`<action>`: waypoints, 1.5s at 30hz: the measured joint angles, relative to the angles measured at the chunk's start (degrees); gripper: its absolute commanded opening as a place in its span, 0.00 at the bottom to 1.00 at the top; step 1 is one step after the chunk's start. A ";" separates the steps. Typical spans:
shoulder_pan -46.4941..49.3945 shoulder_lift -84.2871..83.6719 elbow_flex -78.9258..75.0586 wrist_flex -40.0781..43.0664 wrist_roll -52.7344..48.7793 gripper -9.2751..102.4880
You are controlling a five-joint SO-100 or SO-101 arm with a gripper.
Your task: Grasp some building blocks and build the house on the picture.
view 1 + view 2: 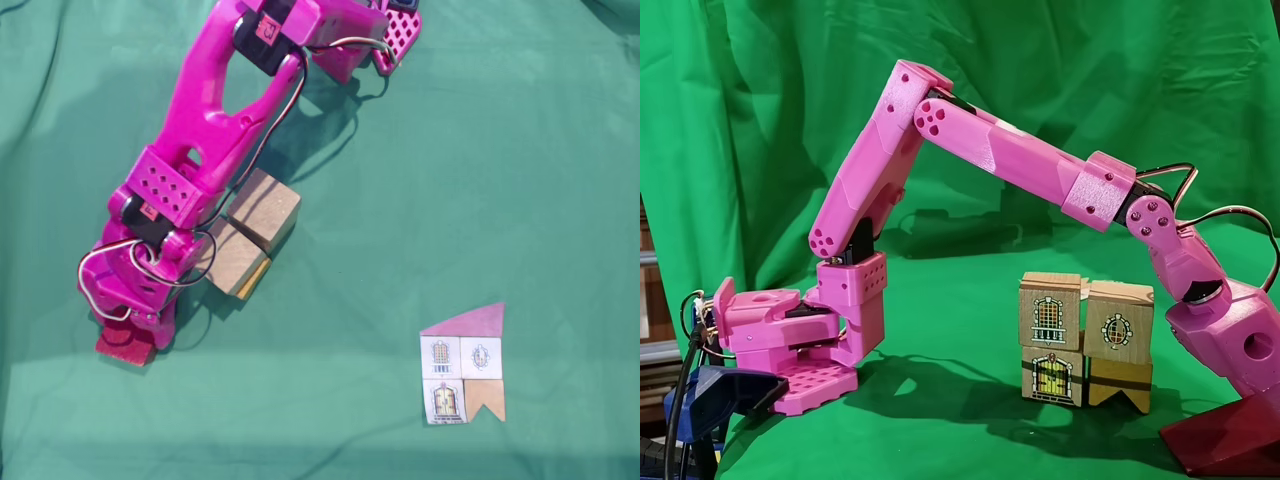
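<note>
1. Green cloth covers the worktop [520, 150] and hangs as a creased backdrop [1120, 80] behind the arm in the side-on fixed view.
2. Pink arm [215, 110]: 1 unit, its base [790, 345] at the left of the side-on fixed view, reaching across and bending down at the right; black motors and looping wires show along it.
3. Pincer [128, 325]: lowered onto the magenta-red block at the lower left of the top-down fixed view. Its fingers are hidden by its own body, so whether it grips the block or only rests on it cannot be told.
4. Magenta-red block [125, 347]: lies on the cloth directly beneath the pincer, partly covered; in the side-on fixed view it is a dark red wedge-like shape [1225, 440] at the lower right corner.
5. Wooden blocks [250, 235]: tan, set together just beside the arm's wrist. The side-on fixed view shows them 2 wide and 2 high [1085, 340], faces printed with windows and a door, 1 lower face with a notched tan shape.
6. Picture card [463, 365]: flat on the cloth at the lower right of the top-down fixed view, well apart from the blocks; pink slanted roof, 3 white squares with windows and a door, 1 tan square.
</note>
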 measured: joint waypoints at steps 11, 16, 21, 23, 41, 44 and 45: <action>-0.09 0.00 0.00 0.00 0.00 0.19; -0.09 0.00 0.00 0.00 0.00 0.19; 0.00 0.00 0.00 0.09 0.00 0.19; 0.00 0.00 0.00 0.09 0.00 0.19; 0.26 0.62 0.09 0.09 -0.35 0.19; 0.35 1.49 0.09 0.09 -0.35 0.19; 0.35 1.58 0.09 0.09 -0.35 0.19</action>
